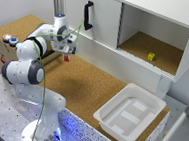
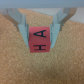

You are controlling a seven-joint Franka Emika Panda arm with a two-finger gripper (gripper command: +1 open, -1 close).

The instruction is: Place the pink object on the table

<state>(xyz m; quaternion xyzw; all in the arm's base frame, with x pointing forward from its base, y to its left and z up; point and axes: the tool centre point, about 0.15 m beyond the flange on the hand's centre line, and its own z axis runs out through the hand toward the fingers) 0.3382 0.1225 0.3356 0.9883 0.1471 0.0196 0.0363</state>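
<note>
Pink object [image 2: 40, 41] sits clamped in gripper [image 2: 41, 31]; white tub [image 1: 156, 104] holds nothing.

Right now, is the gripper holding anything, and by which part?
Yes: the gripper holds the pink object, its fingers pinching the block's two opposite sides near one end, above the table.

I am seeing my gripper [image 1: 67, 54] holding the pink object [image 1: 67, 58] above the table [image 1: 90, 85] near its back edge, while a white tub [image 1: 130, 113] is sitting at the exterior view's right end.
</note>
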